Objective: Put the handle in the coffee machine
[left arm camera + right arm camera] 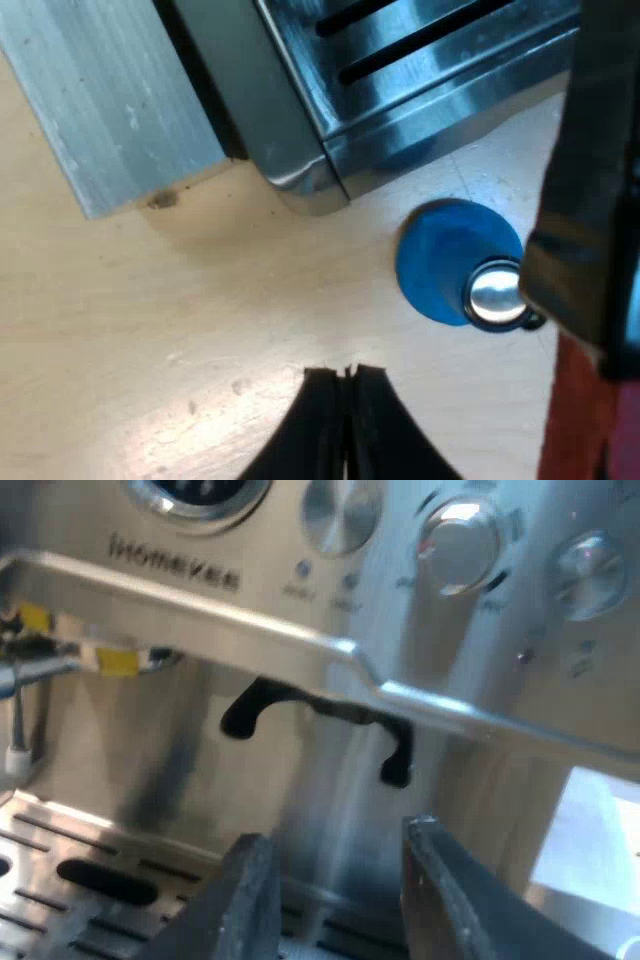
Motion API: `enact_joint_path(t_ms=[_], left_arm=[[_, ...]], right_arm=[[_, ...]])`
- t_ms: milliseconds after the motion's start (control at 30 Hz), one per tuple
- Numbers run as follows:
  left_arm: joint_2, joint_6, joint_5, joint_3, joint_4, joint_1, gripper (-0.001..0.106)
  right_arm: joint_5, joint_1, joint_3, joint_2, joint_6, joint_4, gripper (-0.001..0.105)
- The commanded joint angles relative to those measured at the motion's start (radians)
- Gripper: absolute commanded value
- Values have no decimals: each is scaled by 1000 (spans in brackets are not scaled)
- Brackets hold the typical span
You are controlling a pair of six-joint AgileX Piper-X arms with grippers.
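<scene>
a: where is the handle [590, 200]?
b: i cannot make it out. in the left wrist view, part of my other arm is close to the camera. it is dark. it shows just beside the blue tamper [450, 260] and hides part of the tamper's shiny metal end. i cannot tell whether the 2 touch.
a: is the left claw [347, 372] holding the handle?
b: no. its 2 black fingers are pressed together with nothing between them, over the bare wooden table [150, 330]. a corner of the coffee machine [270, 110] and its slotted drip tray [430, 50] lie beyond the tamper. a grey metal bar [110, 100] lies beside that corner.
a: and the right claw [335, 835]?
b: wide, the 2 fingers well apart and nothing between them. it faces the machine's front, over the drip tray and below 3 round knobs [460, 540]. a thin steam pipe [15, 730] hangs near the tray's end.
</scene>
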Motion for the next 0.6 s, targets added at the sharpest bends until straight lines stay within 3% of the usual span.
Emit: enact_joint_path(t_ms=[33, 100, 133, 233, 267, 600], left_arm=[[66, 57, 88, -16, -230, -65, 0], [66, 46, 80, -16, -233, -68, 0], [66, -40, 34, -16, -257, -88, 0], [66, -54, 26, -16, -262, -91, 0], [66, -115, 18, -16, -287, -105, 0], [66, -236, -49, -16, -336, -191, 0]], right_arm=[[34, 0, -1, -53, -36, 25, 33], [41, 0, -1, -76, -54, 63, 33], [48, 0, -1, -100, -57, 99, 33], [48, 0, -1, -151, -57, 161, 33], [48, 0, -1, -179, -57, 191, 33], [77, 0, -1, -349, -57, 368, 33]])
